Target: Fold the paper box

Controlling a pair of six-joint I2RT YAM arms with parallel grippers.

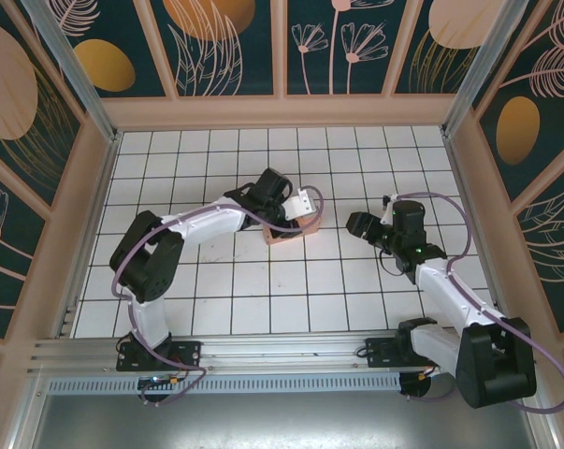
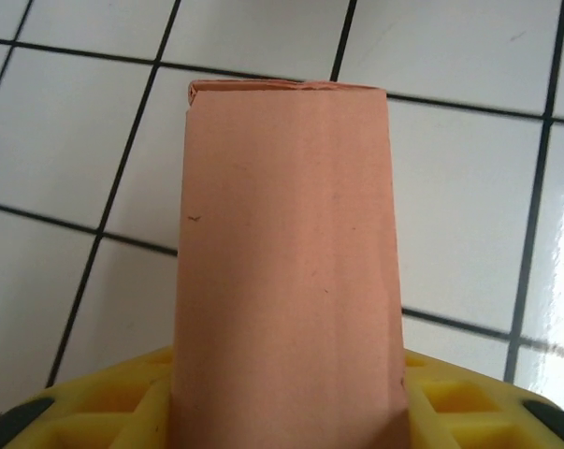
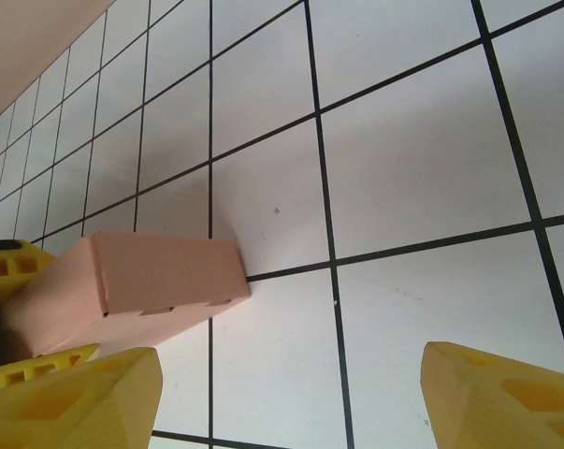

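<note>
Left pincer flanking paper box

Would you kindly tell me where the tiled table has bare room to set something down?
Free: the tiles along the back wall, and the near middle between the left arm and right arm. Crowded: around the paper box.

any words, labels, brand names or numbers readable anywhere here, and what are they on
No readable text in any view.
paper box: plain salmon-pink faces, no print or label.
wall panels: only flower and leaf drawings, no words.
tiled table: black grid lines only, no numbers or marks.
arm housings: plain black and white; any lettering is too small to make out.
</note>
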